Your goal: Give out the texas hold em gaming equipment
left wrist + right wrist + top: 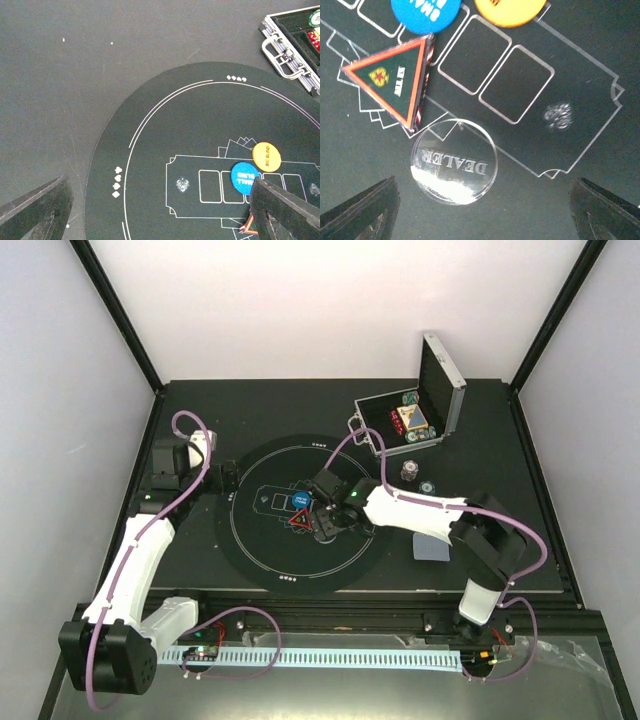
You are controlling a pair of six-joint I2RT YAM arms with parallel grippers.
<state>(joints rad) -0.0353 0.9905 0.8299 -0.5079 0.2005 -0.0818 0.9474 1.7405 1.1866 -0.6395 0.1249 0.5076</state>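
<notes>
Okay, over the mat (pixel 250 535) on the bench (pixel 200 410), right gripper (pixel 485 215) hangs jaws spread above the red triangle marker (pixel 392 80) and clear DEALER disc (pixel 454 161); left gripper (pixel 160 215) jaws spread, empty. If the disc's next, straddle it squarely, clear of the triangle just beside it.

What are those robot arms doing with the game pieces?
They are laying out poker gear. The right hand hovers open over the middle of the round mat, above a clear dealer button lying beside the red triangle marker, blue disc and orange disc. The left hand is open and empty at the mat's left edge.
</notes>
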